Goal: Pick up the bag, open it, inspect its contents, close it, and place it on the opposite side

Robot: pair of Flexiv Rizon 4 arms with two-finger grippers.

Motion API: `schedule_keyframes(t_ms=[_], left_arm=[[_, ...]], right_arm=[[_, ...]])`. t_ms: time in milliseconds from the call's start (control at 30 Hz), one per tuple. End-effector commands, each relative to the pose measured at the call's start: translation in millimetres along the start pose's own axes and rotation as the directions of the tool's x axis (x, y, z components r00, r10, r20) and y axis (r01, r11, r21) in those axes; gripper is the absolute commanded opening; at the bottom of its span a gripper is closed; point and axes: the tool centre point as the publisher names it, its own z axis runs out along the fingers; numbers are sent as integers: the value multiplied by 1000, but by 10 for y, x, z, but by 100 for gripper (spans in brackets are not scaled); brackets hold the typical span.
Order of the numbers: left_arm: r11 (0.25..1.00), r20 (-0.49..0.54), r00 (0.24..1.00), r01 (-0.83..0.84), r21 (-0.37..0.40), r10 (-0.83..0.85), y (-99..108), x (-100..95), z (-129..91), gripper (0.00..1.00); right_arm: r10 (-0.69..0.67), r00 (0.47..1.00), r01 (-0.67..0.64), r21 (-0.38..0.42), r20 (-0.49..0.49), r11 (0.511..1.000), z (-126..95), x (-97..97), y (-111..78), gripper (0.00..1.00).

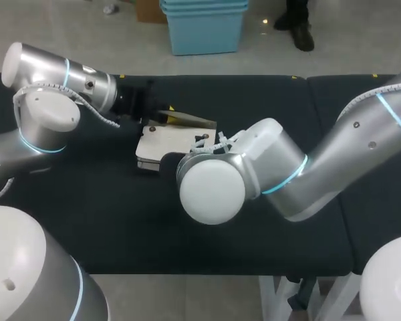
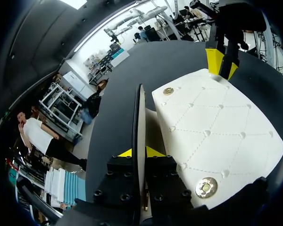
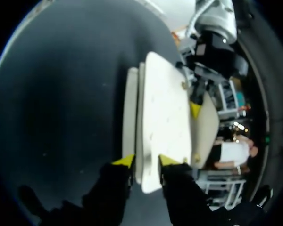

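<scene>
A white quilted bag (image 1: 157, 144) lies on the black table near its middle. Its flap (image 1: 187, 120) is lifted open, and two round snap studs show on the body (image 2: 217, 127). My left gripper (image 2: 139, 153) is shut on the flap's edge (image 2: 139, 113), which stands thin between its yellow tips. My right gripper (image 3: 146, 161) is at the bag's opposite end, its yellow tips pressing either side of the bag's edge (image 3: 162, 113). In the left wrist view the right gripper (image 2: 220, 63) shows beyond the bag. In the right wrist view the left gripper (image 3: 195, 109) shows at the flap (image 3: 205, 127).
The black table (image 1: 87, 221) stretches wide to the left and right of the bag. A seam (image 1: 310, 93) divides its right part. My right arm's large wrist joint (image 1: 214, 187) hangs over the bag's near side.
</scene>
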Motion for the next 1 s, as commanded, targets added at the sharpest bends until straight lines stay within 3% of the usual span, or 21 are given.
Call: schedule_keyframes(t_ms=[33, 300, 533, 1000], left_arm=[[1000, 5, 1000, -4, 11, 4, 36, 21, 6, 0], [1000, 4, 1000, -7, 20, 7, 47, 39, 7, 0], [999, -1, 1000, -29, 28, 29, 46, 57, 10, 0], [974, 44, 979, -202, 99, 198, -31, 245, -81, 0]], right_arm=[[5, 1000, -5, 6, 5, 1000, 56, 32, 14, 27], [4, 1000, -4, 26, 2, 1000, 111, 47, 14, 26], [15, 1000, -16, 29, 19, 999, 118, 20, 17, 0], [34, 999, -36, 35, 30, 999, 132, -8, 9, 0]])
